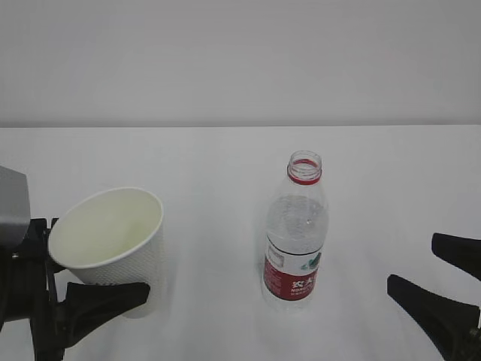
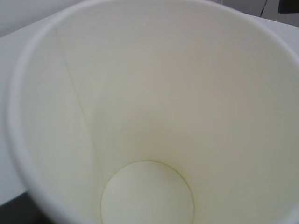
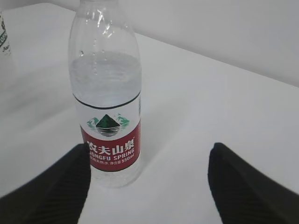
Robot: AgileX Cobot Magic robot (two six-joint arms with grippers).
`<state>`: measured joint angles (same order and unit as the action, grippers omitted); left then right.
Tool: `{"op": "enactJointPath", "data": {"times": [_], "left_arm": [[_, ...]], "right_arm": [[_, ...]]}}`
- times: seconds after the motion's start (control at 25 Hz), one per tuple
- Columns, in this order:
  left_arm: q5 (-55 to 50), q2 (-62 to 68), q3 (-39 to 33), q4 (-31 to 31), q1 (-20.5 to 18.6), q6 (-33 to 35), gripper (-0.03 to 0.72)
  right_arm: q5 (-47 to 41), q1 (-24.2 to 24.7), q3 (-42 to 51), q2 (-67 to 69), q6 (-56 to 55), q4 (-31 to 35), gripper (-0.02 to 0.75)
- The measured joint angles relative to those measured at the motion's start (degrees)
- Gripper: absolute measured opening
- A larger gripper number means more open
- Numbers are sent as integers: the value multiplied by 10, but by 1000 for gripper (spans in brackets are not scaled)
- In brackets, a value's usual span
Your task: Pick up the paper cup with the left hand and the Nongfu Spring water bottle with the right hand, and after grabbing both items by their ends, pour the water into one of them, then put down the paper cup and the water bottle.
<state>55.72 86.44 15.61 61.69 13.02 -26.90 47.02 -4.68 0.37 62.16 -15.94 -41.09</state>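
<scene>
The left jaws (image 1: 90, 278) clamp the tilted cup (image 1: 113, 241) at the table's (image 1: 218, 226) left. The right jaws (image 1: 440, 286) stand apart, empty, right of the uncapped bottle (image 1: 295, 233), which stands upright mid-table holding water (image 3: 105, 77).

matte black ribbed tapered fingers (image 3: 42, 191), grey block (image 1: 13, 204) behind left hand (image 1: 75, 286)

We count one paper cup (image 1: 113, 241) and one Nongfu Spring water bottle (image 1: 295, 233) on one white table (image 1: 376, 188). The bottle carries one red neck ring (image 1: 304, 179) and one red-and-white label (image 3: 111, 140), and we see no cap on its mouth. We also count two grippers, one left gripper (image 1: 71, 293) and one right gripper (image 1: 443, 289), the left clearly showing one dark finger and the right two.
</scene>
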Motion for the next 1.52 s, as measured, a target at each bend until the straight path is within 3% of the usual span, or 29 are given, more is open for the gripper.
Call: {"op": "enactJointPath", "data": {"times": [0.28,0.6,0.84,1.36,1.52], "left_arm": [[0,0,5,-16,0,-1,555],[-1,0,5,-16,0,-1,554],[-1,0,5,-16,0,-1,554],[-1,0,5,-17,0,-1,553],[-1,0,5,-17,0,-1,552]], "right_arm": [[41,0,0,81,8,-1,589],[166,0,-4,249,111,12,589],[180,0,-33,354,195,25,589],[185,0,-57,366,247,32,592],[186,0,-57,366,247,25,626]]}}
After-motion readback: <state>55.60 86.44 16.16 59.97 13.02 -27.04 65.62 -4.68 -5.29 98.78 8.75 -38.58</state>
